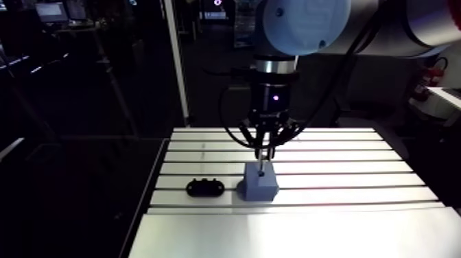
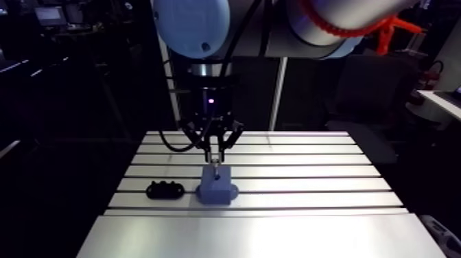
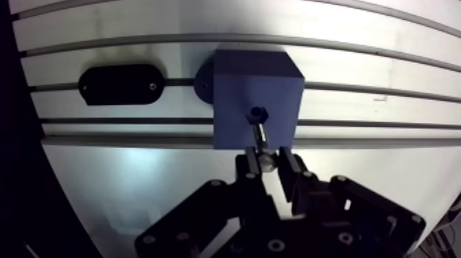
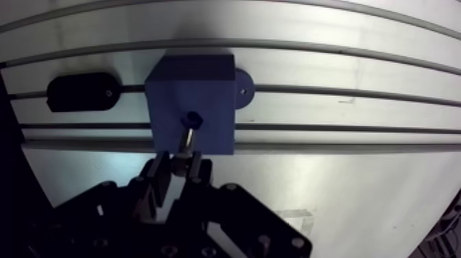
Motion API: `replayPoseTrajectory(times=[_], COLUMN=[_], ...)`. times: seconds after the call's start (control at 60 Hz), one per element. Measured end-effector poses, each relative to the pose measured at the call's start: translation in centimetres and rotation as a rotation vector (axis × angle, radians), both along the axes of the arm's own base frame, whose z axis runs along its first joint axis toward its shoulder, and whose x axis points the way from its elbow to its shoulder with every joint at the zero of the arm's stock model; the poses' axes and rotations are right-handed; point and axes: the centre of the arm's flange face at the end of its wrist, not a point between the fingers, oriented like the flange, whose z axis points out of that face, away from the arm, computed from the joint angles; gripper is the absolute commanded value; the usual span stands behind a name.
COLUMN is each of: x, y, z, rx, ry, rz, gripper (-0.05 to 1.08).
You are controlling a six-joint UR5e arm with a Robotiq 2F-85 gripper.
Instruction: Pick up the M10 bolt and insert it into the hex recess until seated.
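Observation:
A blue block (image 3: 255,96) with a dark hex recess (image 3: 256,112) in its upper face stands on the slotted table (image 1: 329,171). My gripper (image 3: 264,162) hangs directly above it, shut on the head of a silvery M10 bolt (image 3: 258,141). The bolt's shank points down at the recess, and its tip sits at the mouth of the hole. In the arm view the gripper (image 1: 263,156) stands upright over the block (image 1: 259,184), with the bolt as a thin bright line between them.
A black oval holder (image 3: 119,84) with two small screws lies on the table beside the block, a short gap away. A round blue flange (image 3: 203,81) sticks out from the block's base on that side. The table's smooth front plate (image 1: 295,233) lies nearer the camera.

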Motion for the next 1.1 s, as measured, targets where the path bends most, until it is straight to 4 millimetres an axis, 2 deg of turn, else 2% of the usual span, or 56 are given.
replayPoseTrajectory(times=[1.1], x=[-0.29], y=[0.01], z=[-1.00], rx=[0.000], ry=[-0.016], rz=[0.000], gripper=[1.08])
